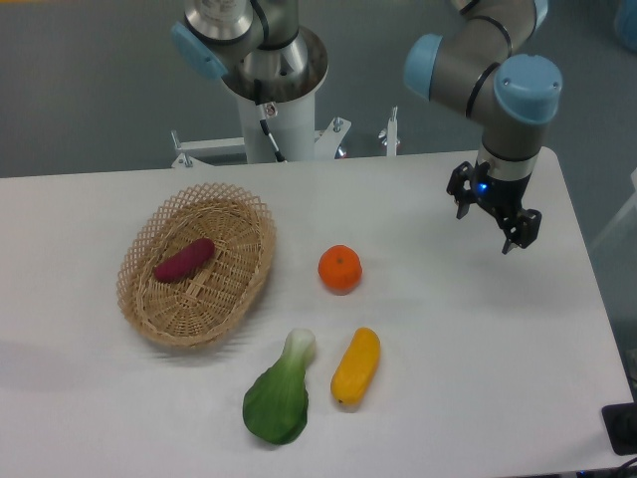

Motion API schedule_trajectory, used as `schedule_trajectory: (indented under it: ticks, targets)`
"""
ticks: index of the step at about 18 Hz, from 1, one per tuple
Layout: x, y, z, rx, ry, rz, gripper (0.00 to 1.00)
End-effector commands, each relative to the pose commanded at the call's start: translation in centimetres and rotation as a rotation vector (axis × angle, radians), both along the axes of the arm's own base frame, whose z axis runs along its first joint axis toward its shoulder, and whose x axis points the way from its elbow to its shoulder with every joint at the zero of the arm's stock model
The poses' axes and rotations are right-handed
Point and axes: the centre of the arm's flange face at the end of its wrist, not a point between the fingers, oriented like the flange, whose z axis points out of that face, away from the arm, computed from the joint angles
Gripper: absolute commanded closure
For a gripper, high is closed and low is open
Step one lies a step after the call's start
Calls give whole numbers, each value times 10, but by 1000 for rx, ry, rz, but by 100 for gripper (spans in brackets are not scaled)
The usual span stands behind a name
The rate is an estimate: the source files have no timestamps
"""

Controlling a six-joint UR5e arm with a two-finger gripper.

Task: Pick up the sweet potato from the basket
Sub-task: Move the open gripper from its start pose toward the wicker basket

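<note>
The magenta-purple sweet potato (185,260) lies inside the tan wicker basket (159,316) on the left of the white table, slanted toward the basket's far side. My gripper (490,227) hangs over the right part of the table, far from the basket, pointing down. Its two dark fingers stand apart with nothing between them, so it is open.
A round orange (339,269) sits right of the basket. In front of it lie a yellow-orange oblong vegetable (355,365) and a green bok choy (280,395). The robot's base column (274,95) stands at the table's far edge.
</note>
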Motion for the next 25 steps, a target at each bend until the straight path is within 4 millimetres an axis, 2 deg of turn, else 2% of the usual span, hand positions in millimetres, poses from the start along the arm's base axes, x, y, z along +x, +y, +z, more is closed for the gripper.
schedule_trajectory:
  ticks: [8,14,18,22,25]
  targets:
    - [3,5,-3,2,-10,7,0]
    - [26,28,-9,8,-37,18,0]
    - [59,56,-4,14,-39,19,0]
    - [105,100,6,28,-38,35,0]
    - [148,132,3,28,-53,42,0]
